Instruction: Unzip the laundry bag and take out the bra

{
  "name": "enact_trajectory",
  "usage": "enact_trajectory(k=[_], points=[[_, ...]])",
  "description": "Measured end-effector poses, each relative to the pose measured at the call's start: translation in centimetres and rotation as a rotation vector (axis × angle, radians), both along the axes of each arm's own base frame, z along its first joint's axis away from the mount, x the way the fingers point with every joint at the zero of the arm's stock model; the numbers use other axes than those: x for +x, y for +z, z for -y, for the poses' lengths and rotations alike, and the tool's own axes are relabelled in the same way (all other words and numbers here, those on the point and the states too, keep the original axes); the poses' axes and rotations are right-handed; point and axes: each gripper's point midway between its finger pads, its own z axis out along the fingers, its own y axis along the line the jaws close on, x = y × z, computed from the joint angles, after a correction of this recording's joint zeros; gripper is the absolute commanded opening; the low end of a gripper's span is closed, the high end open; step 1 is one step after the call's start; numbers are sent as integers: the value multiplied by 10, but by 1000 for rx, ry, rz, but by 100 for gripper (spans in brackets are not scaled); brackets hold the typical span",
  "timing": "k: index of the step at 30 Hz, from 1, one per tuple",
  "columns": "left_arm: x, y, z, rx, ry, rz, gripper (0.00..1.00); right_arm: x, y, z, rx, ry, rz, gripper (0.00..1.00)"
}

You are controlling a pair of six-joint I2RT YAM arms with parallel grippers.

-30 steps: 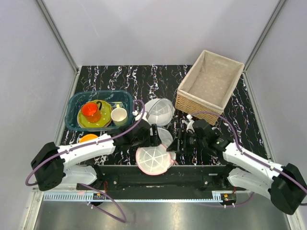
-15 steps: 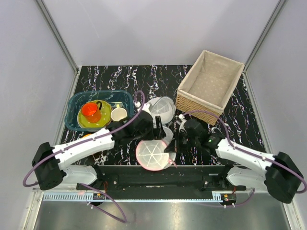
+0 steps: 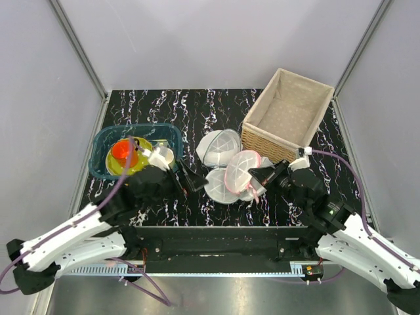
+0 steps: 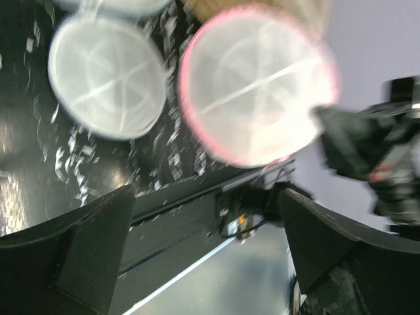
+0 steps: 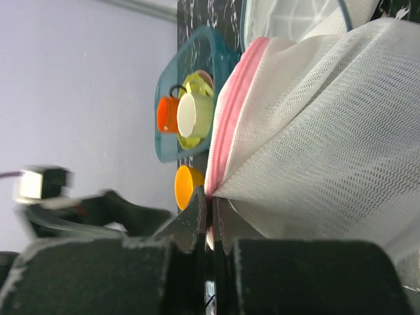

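Pinching the pink zip rim of the round white mesh laundry bag (image 3: 241, 170) with the right gripper (image 3: 258, 178), clamped tight on it.
Held tilted off the black marbled table (image 3: 164, 108), just left of the right fingertips and partly over an all-white mesh dome (image 3: 218, 189); round face turned toward the left gripper (image 3: 190, 182), spread wide and empty, near on the opposite side. Probably calls for the left to find the zipper pull, not discernible here.
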Motion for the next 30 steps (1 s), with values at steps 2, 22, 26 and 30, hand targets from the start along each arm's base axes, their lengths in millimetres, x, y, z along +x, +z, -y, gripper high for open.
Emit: enact_trajectory(k=[2,22,26,30], points=[[-7,-43,11,10,-32,-89,98,6,2,4,23,-51,-9,0],[11,-78,101,-458,-79,-271,96,12,-5,4,120,-120,-66,0],[16,-79,111,-488,-80,-283,95,12,-5,5,126,-121,-66,0],[20,-76,121,-509,-86,-294,86,11,-8,6,128,-123,-72,0]])
